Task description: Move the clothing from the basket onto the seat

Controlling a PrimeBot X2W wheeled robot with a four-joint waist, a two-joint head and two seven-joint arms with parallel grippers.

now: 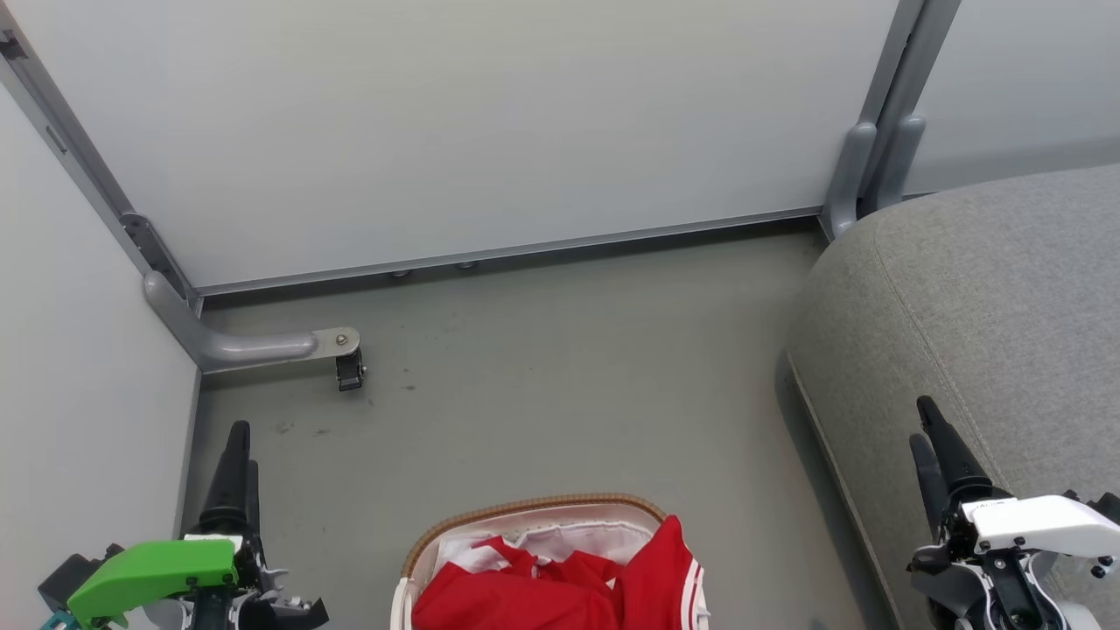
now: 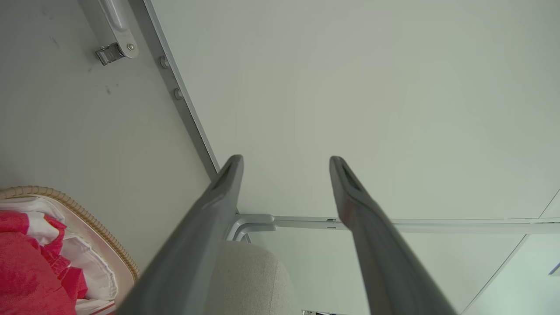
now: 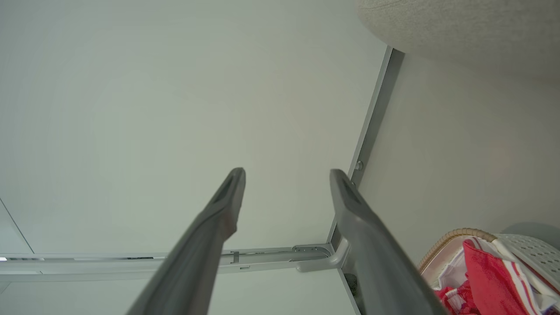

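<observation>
1. Grey floor (image 1: 560, 367) with pale partition panels (image 1: 490, 114) behind. Both arms sit low and no clothing lies on the visible part of the seat.
2. Left gripper (image 1: 243, 446): fingers spread wide, empty, tips aimed at the far panel.
3. Right gripper (image 1: 919, 420): same, wide and empty, hanging in front of the near edge of the seat (image 1: 980, 306).
4. Between them, at the bottom edge of the head view, is the basket (image 1: 534, 506). The clothing (image 1: 542, 595) is heaped inside on the white liner (image 1: 604, 535), and one striped red fold stands up at the right side.
5. Key relation: the clothing lies inboard of both grippers and back toward the robot, right of the left tips and left of the right tips. Neither finger pair points at it (both would need to swing inward and tip down).
6. Left looks slightly nearer the basket. Right is on the seat side, with bare floor between basket and seat. My call: a right-arm pick gives the shorter carry.
7. Basket long axis: can't tell, the frame cuts it off.
</observation>
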